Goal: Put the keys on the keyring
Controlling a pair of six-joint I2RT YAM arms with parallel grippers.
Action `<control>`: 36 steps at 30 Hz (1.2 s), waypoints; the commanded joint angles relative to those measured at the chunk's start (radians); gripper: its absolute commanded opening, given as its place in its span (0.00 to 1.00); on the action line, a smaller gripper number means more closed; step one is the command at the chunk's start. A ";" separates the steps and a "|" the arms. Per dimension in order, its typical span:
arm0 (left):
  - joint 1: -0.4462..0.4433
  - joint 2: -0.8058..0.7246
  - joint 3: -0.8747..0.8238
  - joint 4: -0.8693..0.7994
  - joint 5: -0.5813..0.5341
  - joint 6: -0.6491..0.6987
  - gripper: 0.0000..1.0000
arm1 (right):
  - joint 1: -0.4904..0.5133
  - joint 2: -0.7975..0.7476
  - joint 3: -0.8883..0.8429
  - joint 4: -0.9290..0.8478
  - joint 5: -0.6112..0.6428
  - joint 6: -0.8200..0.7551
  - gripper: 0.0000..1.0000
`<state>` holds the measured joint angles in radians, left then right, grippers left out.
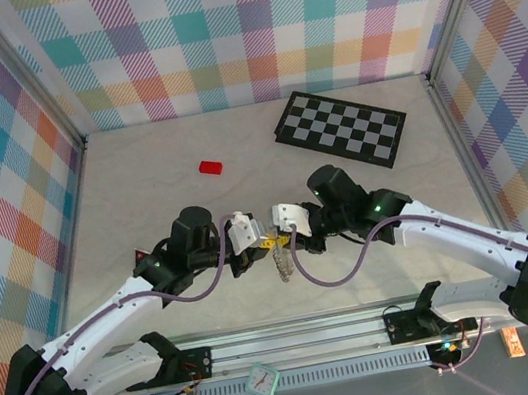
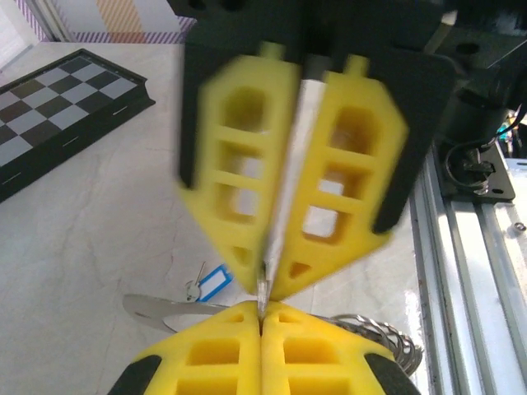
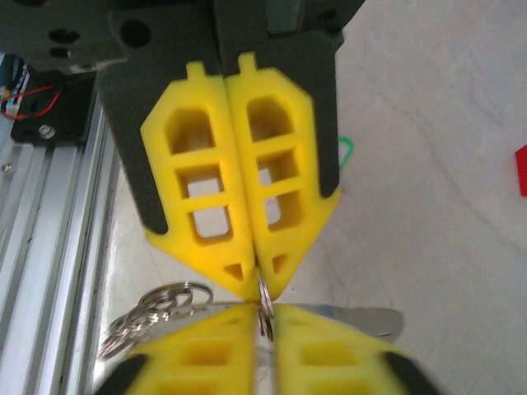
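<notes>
Pale, perhaps marbled table (image 1: pixel 145 212); pastel plaid walls (image 1: pixel 216 33).

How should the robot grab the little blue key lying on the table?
Grip the blue key by its plastic head, coming straight down with the jaws across the head's narrower width. It lies flat on the table, so there's no raised edge to catch from the side, and its metal end looks too thin to pinch.

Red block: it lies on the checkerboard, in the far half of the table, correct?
No. The top external view shows the red block on the bare table, left of the checkerboard and apart from it. It is in the far half.
</notes>
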<state>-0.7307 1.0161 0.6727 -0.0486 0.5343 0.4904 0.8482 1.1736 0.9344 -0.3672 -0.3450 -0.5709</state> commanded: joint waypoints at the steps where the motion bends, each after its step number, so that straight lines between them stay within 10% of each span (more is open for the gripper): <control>1: 0.004 -0.039 -0.011 0.083 0.028 -0.034 0.00 | -0.021 -0.121 -0.095 0.147 -0.057 0.081 0.27; 12: 0.004 -0.070 -0.140 0.429 0.116 -0.281 0.00 | -0.156 -0.288 -0.437 0.695 -0.269 0.528 0.32; 36: 0.004 -0.023 -0.170 0.548 0.154 -0.371 0.00 | -0.141 -0.163 -0.402 0.833 -0.344 0.595 0.24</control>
<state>-0.7307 0.9932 0.5053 0.4477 0.6548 0.1261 0.7006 1.0069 0.5049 0.4187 -0.6571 0.0101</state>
